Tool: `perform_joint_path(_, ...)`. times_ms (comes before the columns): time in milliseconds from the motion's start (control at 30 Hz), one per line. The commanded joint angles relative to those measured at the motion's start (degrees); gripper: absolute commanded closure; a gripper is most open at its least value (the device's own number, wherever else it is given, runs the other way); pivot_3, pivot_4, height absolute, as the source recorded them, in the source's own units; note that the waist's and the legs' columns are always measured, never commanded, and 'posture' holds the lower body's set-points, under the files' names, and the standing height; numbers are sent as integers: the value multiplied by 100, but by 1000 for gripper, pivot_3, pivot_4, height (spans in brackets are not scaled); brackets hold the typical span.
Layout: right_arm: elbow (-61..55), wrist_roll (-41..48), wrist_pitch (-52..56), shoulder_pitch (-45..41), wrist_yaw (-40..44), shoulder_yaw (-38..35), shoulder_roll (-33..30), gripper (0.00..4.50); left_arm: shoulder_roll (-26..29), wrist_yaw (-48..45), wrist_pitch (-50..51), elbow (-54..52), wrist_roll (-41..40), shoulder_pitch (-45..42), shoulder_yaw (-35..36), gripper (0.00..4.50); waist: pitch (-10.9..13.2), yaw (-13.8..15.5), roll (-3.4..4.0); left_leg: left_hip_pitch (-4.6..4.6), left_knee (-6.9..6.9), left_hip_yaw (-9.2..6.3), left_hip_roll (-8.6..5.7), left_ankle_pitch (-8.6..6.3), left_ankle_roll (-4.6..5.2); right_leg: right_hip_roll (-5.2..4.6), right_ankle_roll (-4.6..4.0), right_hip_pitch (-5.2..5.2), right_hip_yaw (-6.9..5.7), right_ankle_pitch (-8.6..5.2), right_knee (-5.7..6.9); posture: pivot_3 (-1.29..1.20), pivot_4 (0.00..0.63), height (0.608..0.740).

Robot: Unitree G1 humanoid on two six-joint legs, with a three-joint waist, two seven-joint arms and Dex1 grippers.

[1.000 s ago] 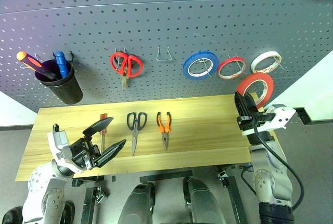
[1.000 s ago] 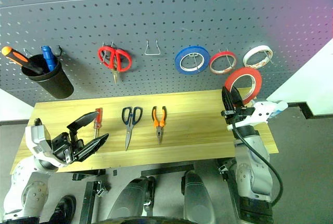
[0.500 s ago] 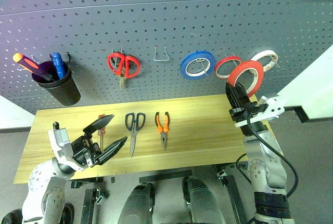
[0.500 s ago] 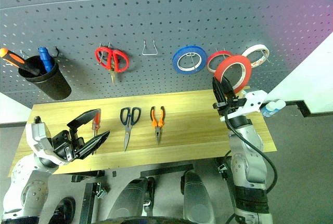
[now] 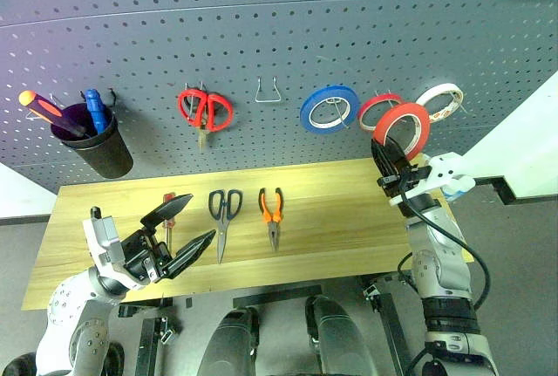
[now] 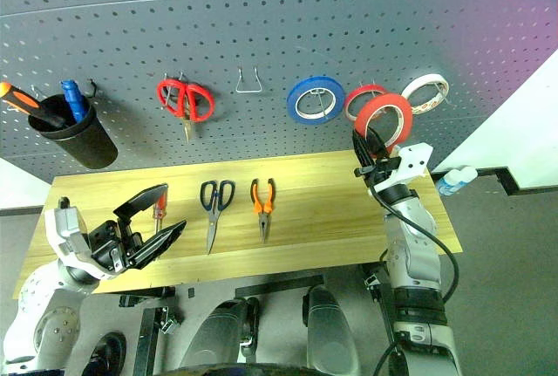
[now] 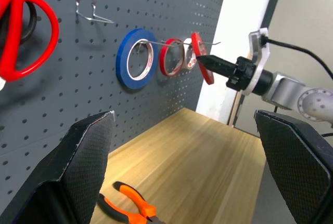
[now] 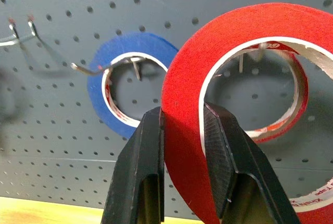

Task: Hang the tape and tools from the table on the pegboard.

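Note:
My right gripper [image 5: 384, 152] is shut on the lower rim of the wide red tape [image 5: 402, 129] and holds it upright close to the pegboard [image 5: 279, 36], overlapping the thin red ring [image 5: 377, 107]. Up close, the tape [image 8: 250, 31] sits between the black fingers [image 8: 143, 172]. I cannot tell whether it touches a hook. On the table [image 5: 349, 219] lie the orange-and-black pliers [image 5: 273, 210], the dark-handled scissors [image 5: 224, 215] and the red-handled screwdriver [image 5: 166, 217], which is partly behind my open left gripper [image 5: 200, 217] near the table's front left.
On the pegboard hang red scissors [image 5: 206, 110], an empty wire hook [image 5: 268, 91], a blue roll [image 5: 330, 107] and a white ring [image 5: 444, 101]. A black cup [image 5: 94, 145] at the left holds an orange and a blue screwdriver.
My right gripper has carried the red tape leftward toward the pegboard, so it now overlaps the thin red ring. The left gripper has stayed put.

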Motion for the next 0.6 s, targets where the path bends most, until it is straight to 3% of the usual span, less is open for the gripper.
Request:
perform_joint_path(33, 320, -12, -225, -164, 61, -159, -68, 3089, 62, 44, 9, -223, -53, 44, 40, 0, -2, 2, -2, 1, 1, 0, 0, 0, 0, 0, 0, 1, 0, 0, 1, -10, 207, 738)
perform_joint_path(100, 442, -38, -324, -210, 107, -163, -89, 2615, 70, 64, 19, -236, -57, 45, 43, 0, -2, 7, -2, 13, 0, 0, 0, 0, -1, 0, 0, 12, 0, 0, 1, -9, 208, 738)
perform_joint_path(367, 338, -73, -375, 15, 137, -145, -97, 15, 72, 117, 69, -294, -80, 86, 36, 0, -2, 2, -2, 37, -2, 0, 0, 0, 0, 0, 0, 31, 1, 0, 0, -14, 219, 738)
perform_joint_path(600, -667, -116, 674, 948, -103, 386, 91, 15, 68, 153, 45, -267, -53, 97, 93, 0, -2, -8, -2, 46, -5, -1, 1, 0, 0, -2, -1, 42, 3, -1, 0, -19, 223, 738)
